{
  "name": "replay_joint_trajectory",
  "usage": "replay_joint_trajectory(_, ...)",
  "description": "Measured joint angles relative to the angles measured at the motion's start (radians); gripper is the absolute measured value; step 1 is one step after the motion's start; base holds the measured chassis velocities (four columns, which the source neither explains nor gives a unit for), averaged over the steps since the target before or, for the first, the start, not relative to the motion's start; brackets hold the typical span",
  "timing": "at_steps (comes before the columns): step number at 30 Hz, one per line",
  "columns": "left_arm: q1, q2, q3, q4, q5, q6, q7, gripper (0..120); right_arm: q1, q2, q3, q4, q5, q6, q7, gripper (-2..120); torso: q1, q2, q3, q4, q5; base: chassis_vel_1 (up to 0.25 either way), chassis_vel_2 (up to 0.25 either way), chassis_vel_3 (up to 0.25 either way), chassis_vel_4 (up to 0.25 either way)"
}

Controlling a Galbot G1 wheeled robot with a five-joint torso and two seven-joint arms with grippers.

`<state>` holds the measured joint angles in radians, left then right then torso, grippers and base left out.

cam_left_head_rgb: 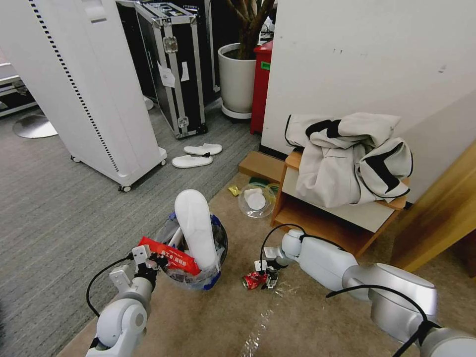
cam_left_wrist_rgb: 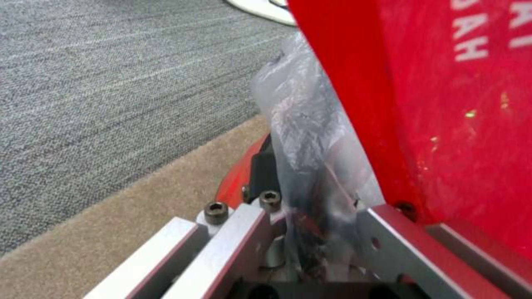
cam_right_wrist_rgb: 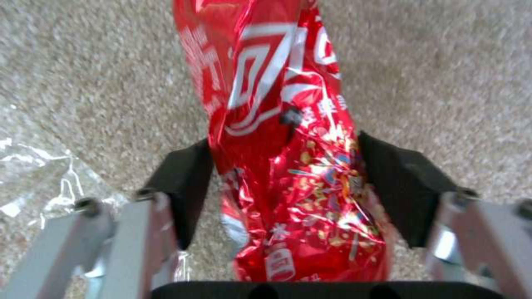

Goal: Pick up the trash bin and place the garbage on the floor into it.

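Observation:
The trash bin (cam_left_head_rgb: 214, 273) stands at the edge of the beige floor (cam_left_head_rgb: 198, 322), lined with a crinkled clear bag (cam_left_wrist_rgb: 302, 120). A white slipper (cam_left_head_rgb: 196, 229) sticks up out of it, and a red snack wrapper (cam_left_head_rgb: 169, 255) lies over its near rim. My left gripper (cam_left_head_rgb: 147, 261) is shut on that rim, bag and wall pinched between its fingers (cam_left_wrist_rgb: 235, 232). To the right, a crushed red can (cam_left_head_rgb: 253, 280) lies on the floor. My right gripper (cam_left_head_rgb: 268, 277) is closing on the can (cam_right_wrist_rgb: 282, 166), with a black pad (cam_right_wrist_rgb: 183, 182) at each side.
More garbage: two white slippers (cam_left_head_rgb: 197, 154) on the grey carpet, a clear bowl with tissue (cam_left_head_rgb: 256, 200), a yellow wrapper (cam_left_head_rgb: 234, 189), and clear film (cam_left_head_rgb: 263, 317) near the can. A wooden bench (cam_left_head_rgb: 342, 225) carrying a jacket (cam_left_head_rgb: 347, 158) stands right. A white cabinet (cam_left_head_rgb: 99, 89), black case (cam_left_head_rgb: 173, 64) and plant pot (cam_left_head_rgb: 237, 79) stand behind.

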<state>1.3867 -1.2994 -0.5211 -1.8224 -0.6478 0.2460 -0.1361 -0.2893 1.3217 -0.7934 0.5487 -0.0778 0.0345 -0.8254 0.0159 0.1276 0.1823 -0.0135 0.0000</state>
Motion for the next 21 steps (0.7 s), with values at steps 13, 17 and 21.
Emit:
replay_joint_trajectory(13,0.001,-0.009,0.004,-0.003,0.011,0.001,-0.002,1,-0.011,0.014,0.027,-0.042,-0.004,0.006,0.025,38,0.0,0.0,0.0,-0.0003,-0.0004,0.0,0.0,0.0,0.0)
replay_joint_trajectory(17,0.002,-0.011,0.008,-0.003,0.015,0.002,-0.003,1,-0.016,-0.002,0.033,-0.008,-0.003,-0.01,0.036,38,0.0,0.0,0.0,-0.0001,0.0001,0.0,0.0,0.0,0.0)
replay_joint_trajectory(21,0.003,-0.008,0.013,-0.006,0.018,0.003,-0.003,1,-0.021,-0.036,0.038,0.069,0.007,-0.052,0.059,32,0.0,0.0,0.0,0.0001,0.0002,0.0,0.0,0.0,0.0)
